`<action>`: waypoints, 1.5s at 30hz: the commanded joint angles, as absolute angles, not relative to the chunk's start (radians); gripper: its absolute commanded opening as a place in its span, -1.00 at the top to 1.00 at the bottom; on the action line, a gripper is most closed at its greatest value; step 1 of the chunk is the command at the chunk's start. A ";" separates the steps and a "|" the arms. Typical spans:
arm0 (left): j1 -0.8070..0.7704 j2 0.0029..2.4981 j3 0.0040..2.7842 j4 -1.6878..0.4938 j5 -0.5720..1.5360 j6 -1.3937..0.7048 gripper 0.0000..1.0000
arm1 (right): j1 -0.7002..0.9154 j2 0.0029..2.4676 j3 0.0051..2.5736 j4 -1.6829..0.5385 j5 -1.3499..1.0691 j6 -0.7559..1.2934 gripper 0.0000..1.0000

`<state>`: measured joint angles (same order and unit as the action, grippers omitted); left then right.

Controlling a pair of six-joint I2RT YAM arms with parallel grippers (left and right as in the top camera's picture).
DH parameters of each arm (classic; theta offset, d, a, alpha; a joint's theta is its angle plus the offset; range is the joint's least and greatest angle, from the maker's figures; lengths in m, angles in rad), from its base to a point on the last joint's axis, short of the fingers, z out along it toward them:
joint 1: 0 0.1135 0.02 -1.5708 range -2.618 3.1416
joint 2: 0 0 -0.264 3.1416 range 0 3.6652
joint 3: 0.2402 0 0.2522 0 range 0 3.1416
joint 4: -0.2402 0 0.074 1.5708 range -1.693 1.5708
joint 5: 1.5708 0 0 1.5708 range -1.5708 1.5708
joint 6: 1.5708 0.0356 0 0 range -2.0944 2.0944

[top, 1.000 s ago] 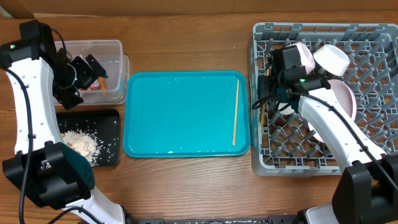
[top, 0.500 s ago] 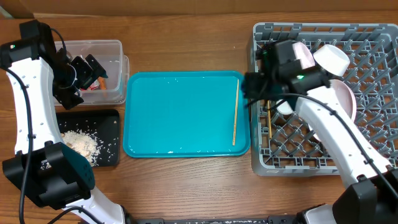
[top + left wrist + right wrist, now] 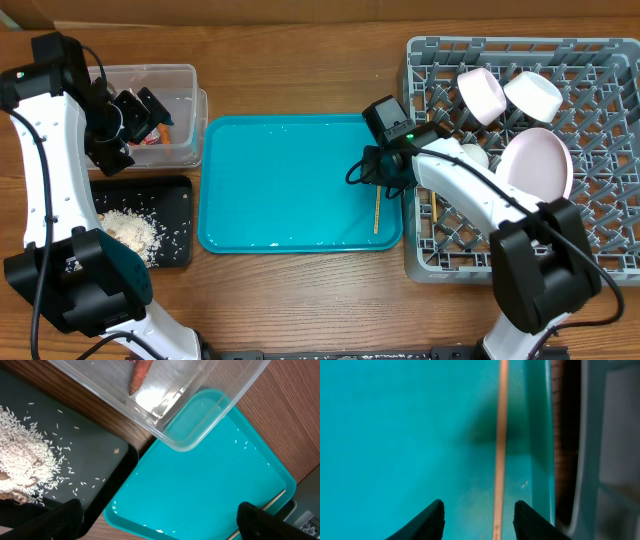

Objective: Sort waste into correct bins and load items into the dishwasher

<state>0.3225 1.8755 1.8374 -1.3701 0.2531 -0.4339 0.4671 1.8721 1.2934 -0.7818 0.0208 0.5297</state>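
One wooden chopstick (image 3: 377,200) lies on the teal tray (image 3: 290,180) along its right edge. My right gripper (image 3: 378,172) hovers open right over it; in the right wrist view the chopstick (image 3: 499,450) runs between the open fingers (image 3: 479,521). A second chopstick (image 3: 434,208) lies in the grey dish rack (image 3: 590,60). The rack also holds two white bowls (image 3: 482,92) (image 3: 533,93), the pink plate (image 3: 537,165) and a white cup (image 3: 472,155). My left gripper (image 3: 148,106) is open and empty over the clear tub (image 3: 185,75), which holds a carrot piece (image 3: 140,375) and a red wrapper (image 3: 148,137). The tissue is hidden.
The black tray (image 3: 175,200) in front of the tub holds a pile of rice-like scraps (image 3: 130,230), also seen in the left wrist view (image 3: 20,460). Stray grains dot the teal tray (image 3: 200,470). The rack's wall (image 3: 600,460) stands just right of the tray rim.
My right gripper has left the rack and moved left to above the chopstick on the teal tray. One chopstick stays behind in the rack. The left arm has not moved.
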 commanded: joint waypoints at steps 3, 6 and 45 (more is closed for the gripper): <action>0.320 1.852 1.856 -1.372 0.251 -0.411 -1.00 | 0.471 1.925 1.288 -0.742 0.060 0.554 0.07; 0.320 1.852 1.856 -1.372 0.251 -0.411 -1.00 | 0.472 1.947 1.288 -0.722 0.060 0.554 0.08; 0.320 1.852 1.856 -1.372 0.251 -0.411 -1.00 | 0.456 1.893 1.718 -1.058 0.215 0.384 0.92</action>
<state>0.3225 1.8755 1.8374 -1.3697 0.2527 -0.4339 0.5095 1.9755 1.6772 -1.0420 0.1520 0.4301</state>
